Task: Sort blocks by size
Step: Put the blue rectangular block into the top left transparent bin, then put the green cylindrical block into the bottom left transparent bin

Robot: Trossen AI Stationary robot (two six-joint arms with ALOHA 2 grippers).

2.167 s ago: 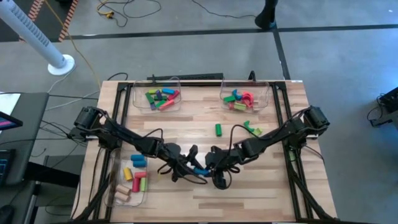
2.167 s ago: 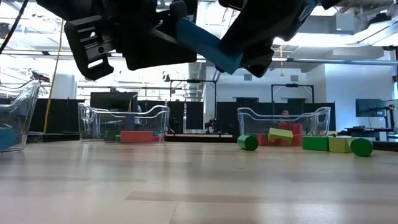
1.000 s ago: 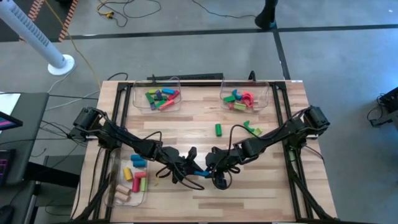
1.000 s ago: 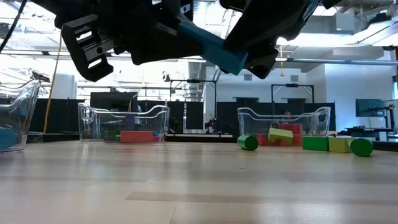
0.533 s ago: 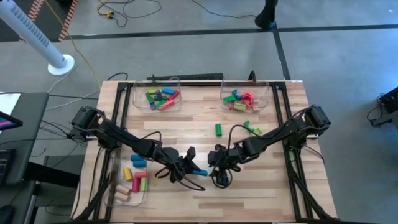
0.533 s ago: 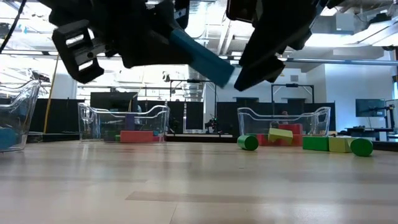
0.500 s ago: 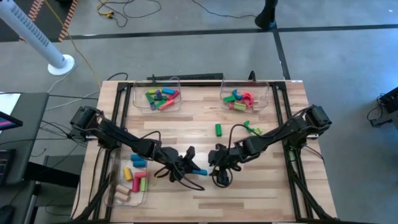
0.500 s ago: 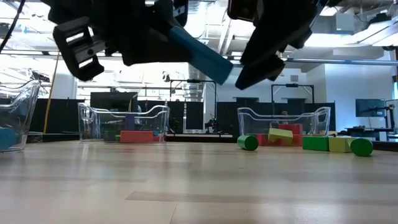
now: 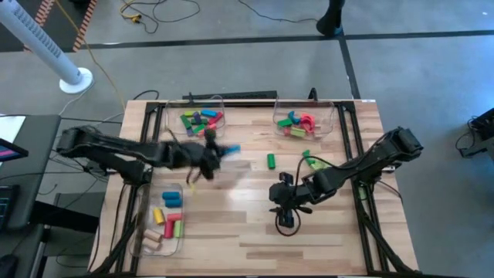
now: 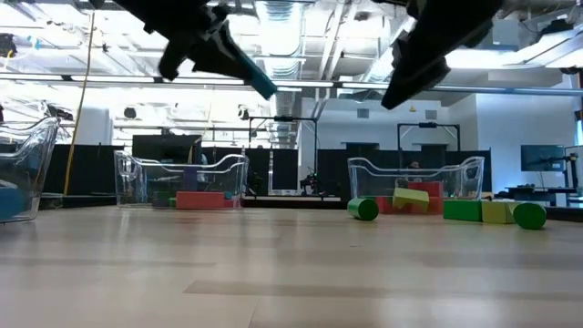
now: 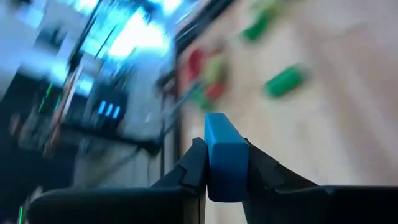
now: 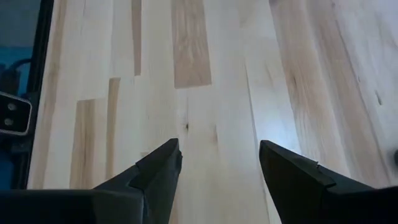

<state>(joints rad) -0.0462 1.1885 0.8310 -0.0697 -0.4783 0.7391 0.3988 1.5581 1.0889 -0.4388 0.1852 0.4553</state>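
Currently your left gripper clamps the blue block by one end: rigid, light, smooth-sided, likely slippery. Right gripper hangs wide, empty, near centre.

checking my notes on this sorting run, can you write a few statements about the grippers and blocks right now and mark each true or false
1. The left gripper is shut on a blue block. True.
2. The right gripper holds a green cylinder. False: its fingers are open with nothing between them, over bare table.
3. In the high view, the left gripper is just below the far-left clear bin. True.
4. No blocks lie loose on the table. False: a green block and a green and yellow pair lie on the wood outside the bins.
5. The far-right bin has only blue blocks. False: it has red, green and blue pieces.
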